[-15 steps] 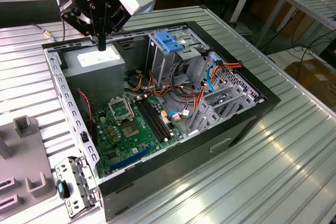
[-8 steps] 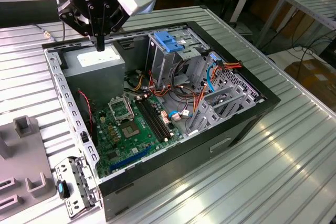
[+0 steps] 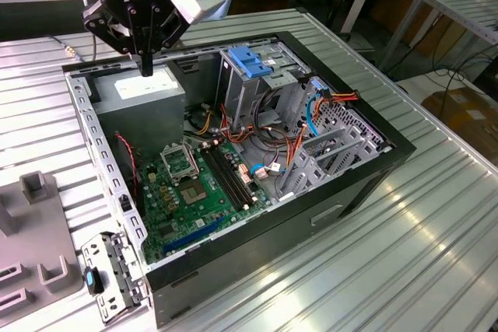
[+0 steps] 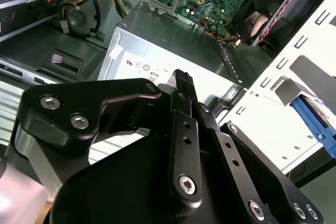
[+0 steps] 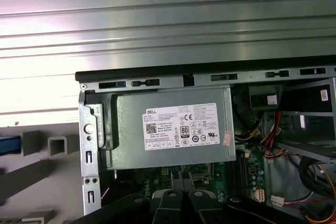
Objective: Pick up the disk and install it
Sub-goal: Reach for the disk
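Exterior view: the pincer (image 3: 145, 68) hangs empty, tips pressed together, just above the grey sticker box (image 3: 148, 92) inside the open PC case (image 3: 99, 153).

Second wrist view: closed tips here too. Out past the case wall, well apart from the pincer, there's a blue-railed edge I reckon is the disk (image 4: 311, 121).

First wrist view: the disk (image 5: 7, 143) edge sits by the grey fixture (image 5: 31, 141).

So pickup isn't done. A grab calls for tips apart, over there.
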Controlling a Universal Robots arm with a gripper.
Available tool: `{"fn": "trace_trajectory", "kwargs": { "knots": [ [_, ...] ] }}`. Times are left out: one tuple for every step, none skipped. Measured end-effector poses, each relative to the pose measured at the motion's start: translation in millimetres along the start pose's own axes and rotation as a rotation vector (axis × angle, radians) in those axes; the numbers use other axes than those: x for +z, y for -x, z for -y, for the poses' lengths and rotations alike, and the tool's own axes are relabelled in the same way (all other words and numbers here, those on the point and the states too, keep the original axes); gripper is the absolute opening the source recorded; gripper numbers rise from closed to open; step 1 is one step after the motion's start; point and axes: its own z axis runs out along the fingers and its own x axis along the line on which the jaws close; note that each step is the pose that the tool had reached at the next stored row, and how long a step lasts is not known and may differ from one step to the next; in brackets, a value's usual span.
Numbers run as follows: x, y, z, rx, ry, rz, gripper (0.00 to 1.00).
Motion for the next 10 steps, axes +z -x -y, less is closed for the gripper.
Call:
{"fn": "trace_trajectory", "kwargs": {
  "knots": [
    [0.0, -0.2, 0.0, 0.000, 0.0000, -0.0002, 0.11],
    [0.0, -0.3, 0.0, 0.000, -0.0001, -0.0005, 0.11],
    [0.0, -0.5, 0.0, 0.000, -0.0001, -0.0008, 0.11],
    [0.1, -0.6, 0.1, 0.000, -0.0001, -0.0010, 0.11],
    [0.1, -0.8, 0.1, 0.000, -0.0002, -0.0013, 0.11],
    [0.1, -1.0, 0.1, 0.000, -0.0002, -0.0018, 0.11],
    [0.1, -1.1, 0.1, 0.000, -0.0002, -0.0020, 0.11],
    [0.2, -1.4, 0.1, 0.000, -0.0002, -0.0025, 0.11],
    [0.2, -1.5, 0.1, 0.000, -0.0003, -0.0028, 0.11],
    [0.2, -1.7, 0.2, 0.000, -0.0003, -0.0031, 0.11]
  ]
}}
